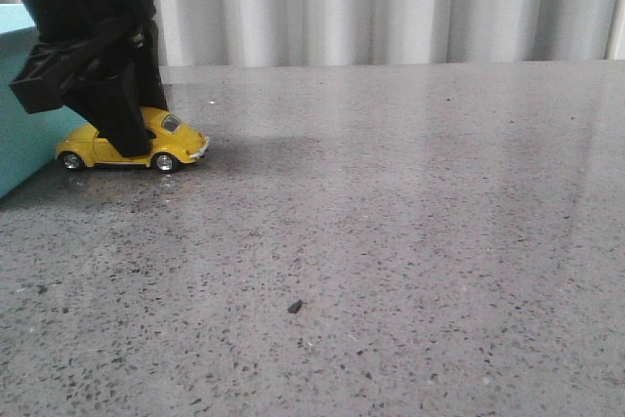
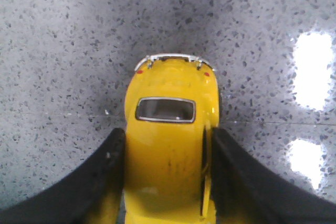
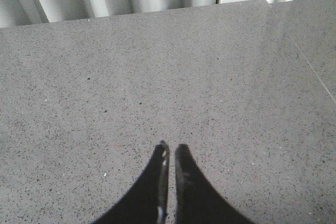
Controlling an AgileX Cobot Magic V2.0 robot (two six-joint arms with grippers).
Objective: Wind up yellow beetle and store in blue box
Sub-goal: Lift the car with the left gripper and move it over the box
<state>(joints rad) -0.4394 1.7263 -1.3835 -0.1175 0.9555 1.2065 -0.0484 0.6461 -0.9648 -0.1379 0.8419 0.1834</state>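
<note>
The yellow beetle [image 1: 174, 144] stands on its wheels on the grey speckled table at the far left, nose pointing left. My left gripper [image 1: 125, 134] comes down over its roof, shut on its sides. In the left wrist view the black fingers [image 2: 107, 174] press both flanks of the yellow beetle [image 2: 168, 145], its rear window and chrome bumper showing beyond them. The blue box [image 1: 21, 109] sits just behind the car at the left edge, only partly in view. My right gripper [image 3: 171, 150] hangs shut over bare table, holding nothing.
A small dark speck [image 1: 295, 307] lies on the table in the front middle. A pale pleated curtain [image 1: 391, 2] runs behind the table's far edge. The table's back edge [image 3: 157, 10] shows in the right wrist view.
</note>
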